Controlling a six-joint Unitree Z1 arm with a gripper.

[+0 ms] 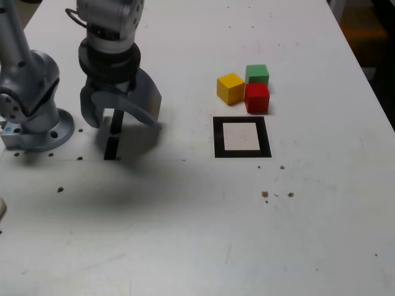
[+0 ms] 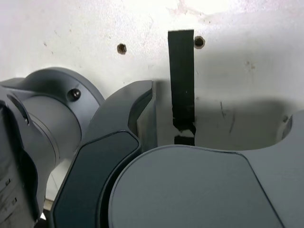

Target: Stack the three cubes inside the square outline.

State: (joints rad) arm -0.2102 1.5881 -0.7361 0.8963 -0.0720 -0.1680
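Three cubes sit close together on the white table in the exterior view: a yellow cube (image 1: 230,87), a green cube (image 1: 257,74) behind it, and a red cube (image 1: 257,97) nearest the square outline (image 1: 241,136). The outline is a black frame with a white centre, and nothing lies inside it. My gripper (image 1: 122,122) hangs far to the exterior view's left of the cubes, jaws spread wide and holding nothing. In the wrist view the gripper (image 2: 216,128) shows a black tape strip on the table between its fingers (image 2: 142,118). No cube appears in the wrist view.
Two short black tape strips (image 1: 113,137) lie under the gripper; one strip (image 2: 181,76) shows in the wrist view. The arm's base (image 1: 37,126) stands at the exterior view's left edge. Small screw holes (image 1: 265,194) dot the table (image 1: 203,234).
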